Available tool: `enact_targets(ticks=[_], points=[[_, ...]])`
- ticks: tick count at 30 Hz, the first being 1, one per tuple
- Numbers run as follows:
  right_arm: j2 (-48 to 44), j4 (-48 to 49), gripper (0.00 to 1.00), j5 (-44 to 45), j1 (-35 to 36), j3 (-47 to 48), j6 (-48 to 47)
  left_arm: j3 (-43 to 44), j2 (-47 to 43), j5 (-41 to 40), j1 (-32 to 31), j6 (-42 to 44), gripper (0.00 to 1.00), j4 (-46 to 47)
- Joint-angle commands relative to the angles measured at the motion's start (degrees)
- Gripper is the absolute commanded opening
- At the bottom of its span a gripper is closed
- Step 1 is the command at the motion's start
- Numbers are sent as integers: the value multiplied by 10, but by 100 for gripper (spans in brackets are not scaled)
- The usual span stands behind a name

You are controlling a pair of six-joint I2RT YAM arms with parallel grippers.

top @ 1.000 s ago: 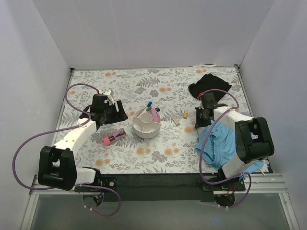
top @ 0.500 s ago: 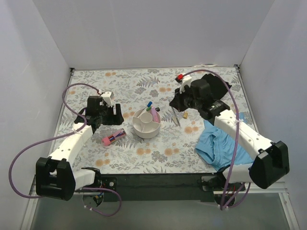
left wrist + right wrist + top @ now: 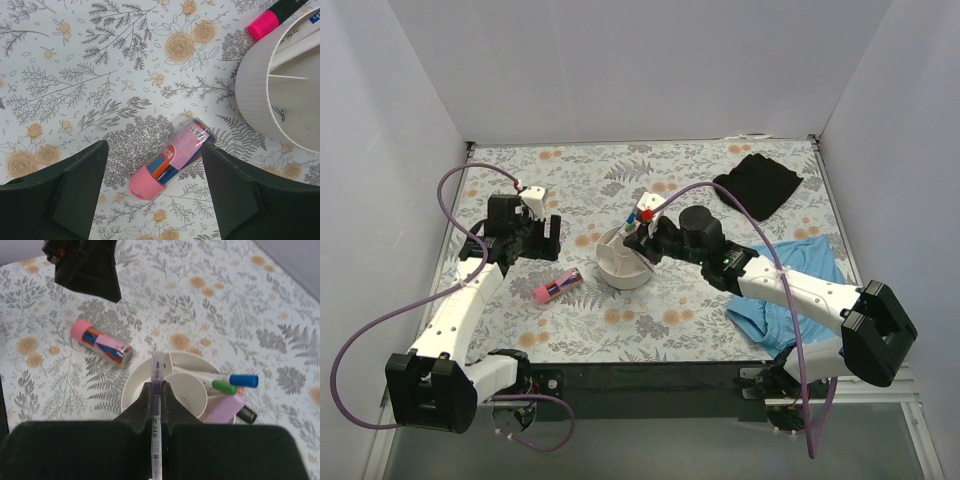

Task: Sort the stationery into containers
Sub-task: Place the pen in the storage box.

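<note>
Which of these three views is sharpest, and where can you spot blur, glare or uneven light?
Top external: soft, even light, no glare, and the round white plastic organiser is sharp. Left wrist: the stubby pink case is crisp, while the left gripper has soft-edged dark fingers. Right wrist: the thin purple pen is clear, while the right gripper clamping it blurs.

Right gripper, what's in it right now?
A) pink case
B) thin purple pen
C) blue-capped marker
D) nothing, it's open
B: the right wrist view shows the right gripper shut on a thin purple pen by the white organiser, while the pink case lies on the table.
</note>
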Motion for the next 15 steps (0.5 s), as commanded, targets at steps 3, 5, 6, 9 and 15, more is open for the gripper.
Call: enact_targets(ticks=[3,5,6,9,15], points=[[16,154,1,35,18,16,-57,-10,-17,-33,10,-49,75,-4],[21,156,1,37,19,18,-57,-12,-17,-39,13,-49,75,1],[22,157,1,41,19,19,-56,-14,-17,-41,14,-47,75,2],[27,161,1,51,18,20,-49,-17,-14,-42,17,-46,75,8],[42,176,1,77,18,16,14,-15,3,-41,20,-49,75,15]])
